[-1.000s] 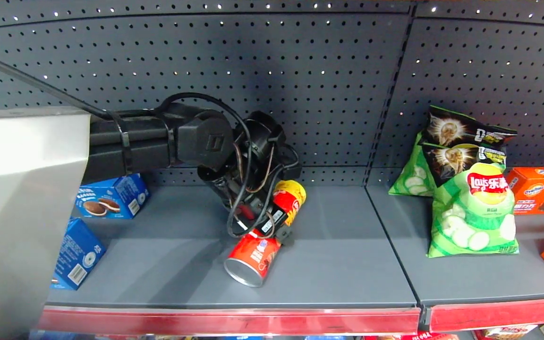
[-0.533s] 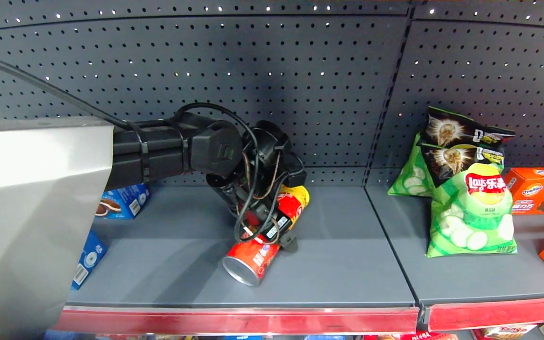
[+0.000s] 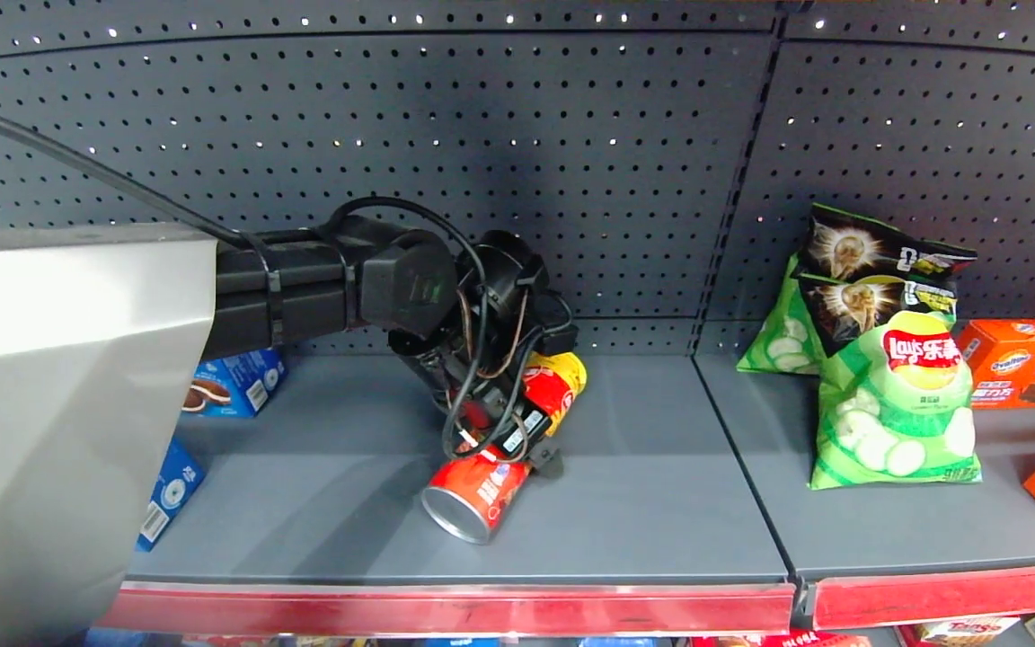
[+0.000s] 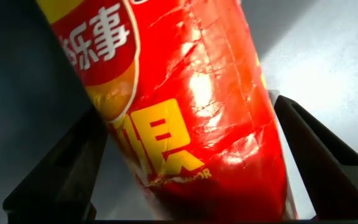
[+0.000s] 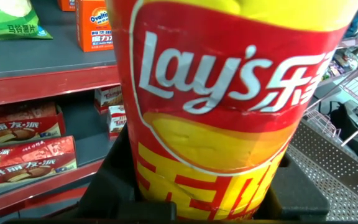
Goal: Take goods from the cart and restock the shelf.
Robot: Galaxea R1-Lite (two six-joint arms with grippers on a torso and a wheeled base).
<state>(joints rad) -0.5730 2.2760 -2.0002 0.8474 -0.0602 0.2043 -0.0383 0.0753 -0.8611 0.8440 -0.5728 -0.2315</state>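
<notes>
Red can [image 3: 480, 490]: tilted, middle of shelf [image 3: 643, 512], metal end toward front edge.
Left gripper [image 3: 531, 440]: open around it.
Right gripper [image 5: 210, 193]: clamped around second can [image 5: 229, 106], near cart [image 5: 347, 140].

We see left gripper [image 3: 517, 429] open round chip can [image 3: 474, 496], can tilted, metal base toward us, over grey shelf [image 3: 643, 503] | blue cookie boxes [image 3: 234, 382] left of can | green chip bags [image 3: 895, 404] right of can | orange boxes [image 3: 1021, 364] farther right

Grey shelf [image 3: 643, 503]: blue boxes [image 3: 234, 382] L, chip bags [image 3: 895, 413] + orange boxes [image 3: 1016, 359] R.
</notes>
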